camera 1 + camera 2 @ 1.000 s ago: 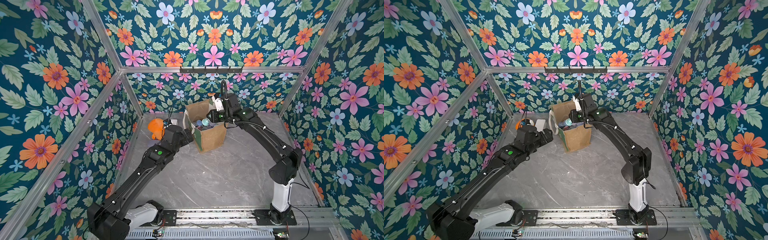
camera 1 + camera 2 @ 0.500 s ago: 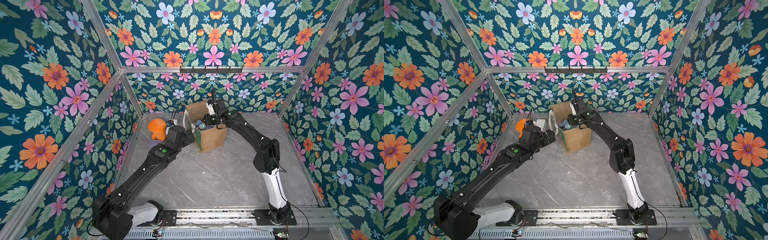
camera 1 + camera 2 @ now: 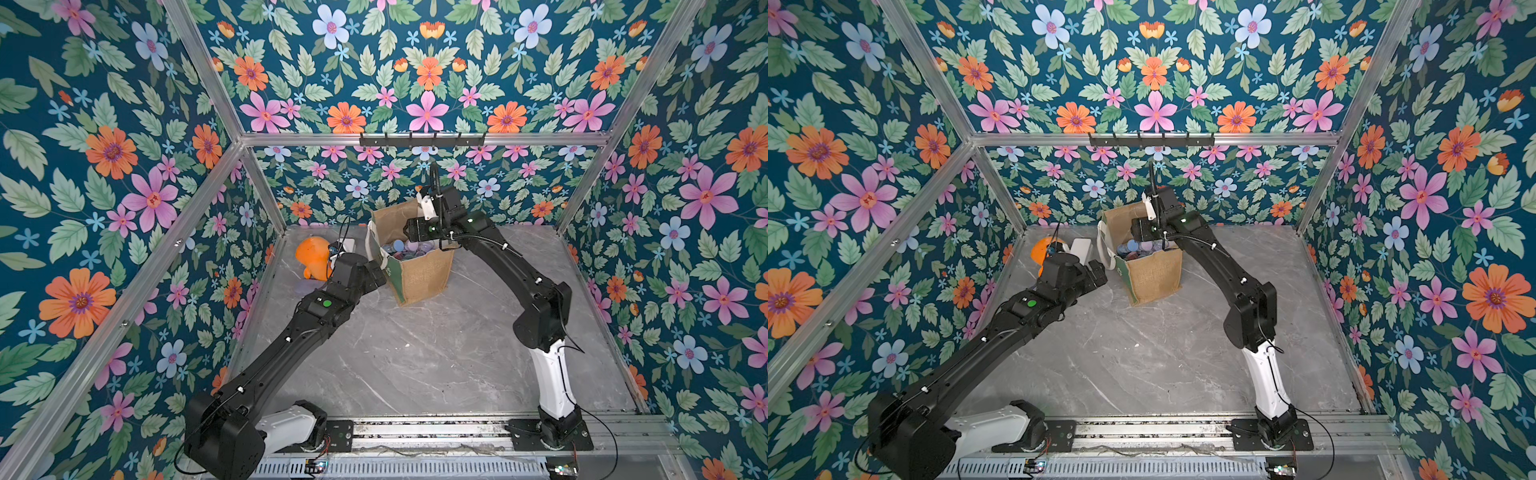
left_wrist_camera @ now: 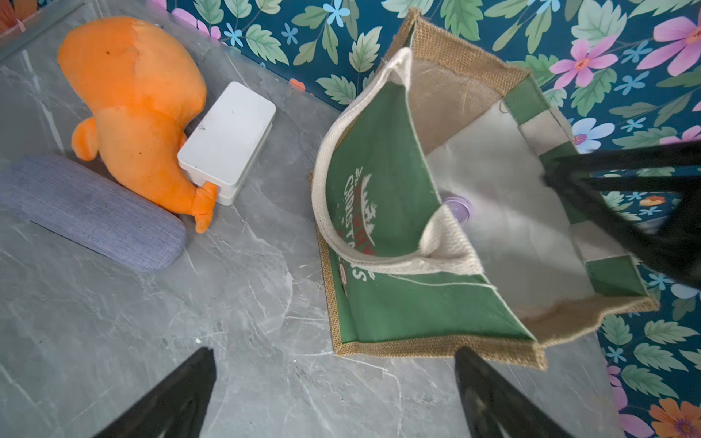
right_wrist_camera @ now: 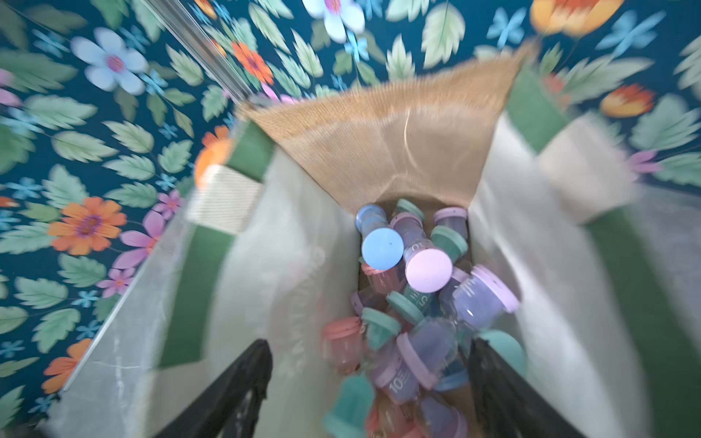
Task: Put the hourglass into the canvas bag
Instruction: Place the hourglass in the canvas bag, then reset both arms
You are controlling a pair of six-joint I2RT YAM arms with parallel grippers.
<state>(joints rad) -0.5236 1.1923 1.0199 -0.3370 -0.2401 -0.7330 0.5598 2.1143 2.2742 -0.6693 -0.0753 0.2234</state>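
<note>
Bright even light; right wrist view motion-blurred (edges worst).

The canvas bag (image 3: 419, 274) is coarse woven jute (lining (image 4: 512, 227) smooth, pale).

Hourglasses (image 5: 415, 303) inside canvas bag (image 3: 422, 276), plush toy (image 3: 312, 257) left

A soft orange plush toy (image 4: 132, 110) lies on the grey marble-patterned tabletop (image 4: 189, 322), leaning against a flat white rectangular lidded box (image 4: 227, 140). A long grey-blue fabric-covered case with rounded ends (image 4: 91, 214) lies just beside the plush. Floral teal wallpaper panels (image 3: 104, 166) enclose the table, and a black hook rail (image 3: 422, 140) is mounted on the back frame.
</note>
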